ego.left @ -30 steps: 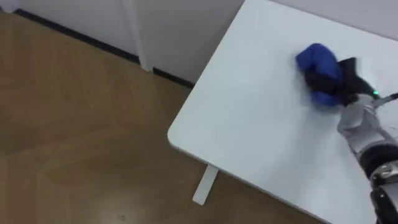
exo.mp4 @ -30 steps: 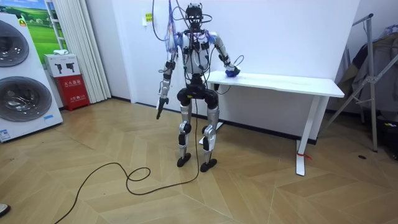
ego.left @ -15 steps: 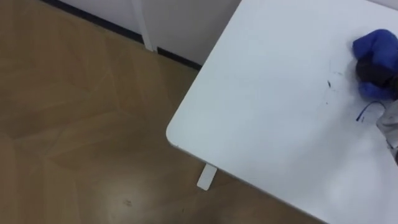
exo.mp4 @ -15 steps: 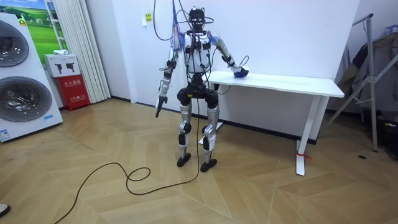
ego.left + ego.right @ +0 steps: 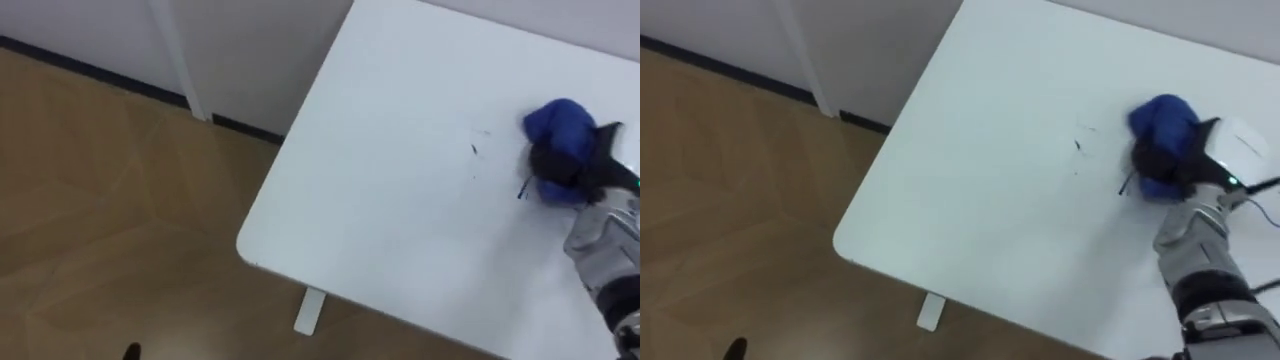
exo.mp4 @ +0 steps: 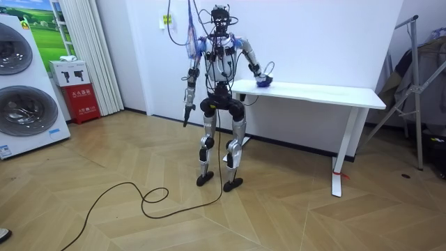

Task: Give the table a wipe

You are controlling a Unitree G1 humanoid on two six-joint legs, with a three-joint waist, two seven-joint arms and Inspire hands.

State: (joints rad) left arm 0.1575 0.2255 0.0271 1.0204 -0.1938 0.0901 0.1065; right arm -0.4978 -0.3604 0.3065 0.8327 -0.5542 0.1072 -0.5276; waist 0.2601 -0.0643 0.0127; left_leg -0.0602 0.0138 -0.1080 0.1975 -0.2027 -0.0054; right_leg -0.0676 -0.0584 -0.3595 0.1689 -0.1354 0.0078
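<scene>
Left eye view shows the robot's right hand [image 5: 572,166] reaching in from the right onto the white table [image 5: 400,190], its dark fingers curled around a bunched blue cloth [image 5: 560,120] and holding it down on the tabletop, well in from the near corner. A few thin dark marks [image 5: 474,150] lie on the surface just beside the cloth, on its left. In the room view the robot stands upright at the table's left end, and its left hand [image 6: 186,118] hangs by its thigh; I cannot tell how its fingers are set.
</scene>
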